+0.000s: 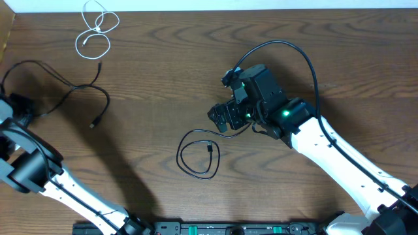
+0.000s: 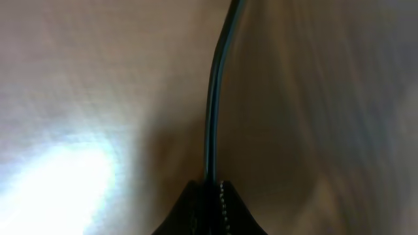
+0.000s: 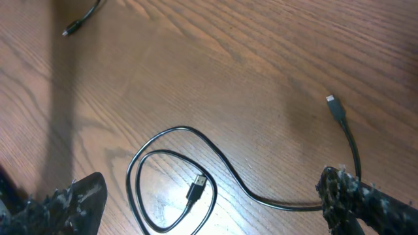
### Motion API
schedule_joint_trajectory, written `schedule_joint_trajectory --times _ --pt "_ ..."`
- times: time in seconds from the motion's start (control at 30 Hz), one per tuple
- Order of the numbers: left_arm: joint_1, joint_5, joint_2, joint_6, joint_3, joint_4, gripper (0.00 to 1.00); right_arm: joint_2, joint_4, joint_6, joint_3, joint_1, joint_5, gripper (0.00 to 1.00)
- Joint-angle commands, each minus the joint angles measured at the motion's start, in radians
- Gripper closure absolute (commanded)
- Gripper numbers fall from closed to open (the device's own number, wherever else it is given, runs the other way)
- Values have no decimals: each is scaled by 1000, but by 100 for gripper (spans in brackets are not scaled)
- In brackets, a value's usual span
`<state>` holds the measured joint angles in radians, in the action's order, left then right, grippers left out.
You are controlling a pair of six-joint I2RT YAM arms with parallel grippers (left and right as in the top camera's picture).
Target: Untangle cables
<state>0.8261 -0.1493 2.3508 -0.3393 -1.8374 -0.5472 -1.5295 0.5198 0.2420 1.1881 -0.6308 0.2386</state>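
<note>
The wooden table [image 1: 163, 59] carries three cables, lying well apart. The right gripper [image 3: 212, 177] hangs with its fingers spread wide over the short black cable [image 1: 180, 156], whose tail passes close by one finger. At the table's left edge, the left gripper [image 2: 210, 188] is pinched tight on the long black cable [image 1: 106, 98]. The white cable [image 1: 95, 29] lies bundled near the far edge.

Brown wood-grain table [image 1: 157, 72], pale strip [image 1: 261, 5] beyond it
</note>
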Motion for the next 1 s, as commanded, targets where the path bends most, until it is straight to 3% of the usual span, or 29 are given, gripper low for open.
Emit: schedule_joint_trajectory --times 0.0,0.07,0.13,0.23,0.33,0.53,0.77,0.97 --pt "-17 -23 19 18 -9 20 92 -2 2 17 -6 -13 8 1" --pt "-18 -23 19 17 -24 29 92 -2 3 16 -6 -13 7 1" --pt "-18 -22 19 18 -44 31 83 -2 4 16 -6 -13 7 1" --pt "-15 -23 15 18 -79 26 49 -2 3 16 -6 -13 7 1" --pt "-14 -23 -9 17 -93 27 37 -2 3 16 -6 -13 7 1" --pt "-14 -67 -87 17 -93 33 32 -2 -3 16 -6 -13 7 1" --pt "-27 -475 -123 -42 -93 37 31 -3 -23 16 -6 -13 6 1" --pt "-116 -485 -117 -61 -80 14 31 -3 -17 16 -6 -13 7 1"
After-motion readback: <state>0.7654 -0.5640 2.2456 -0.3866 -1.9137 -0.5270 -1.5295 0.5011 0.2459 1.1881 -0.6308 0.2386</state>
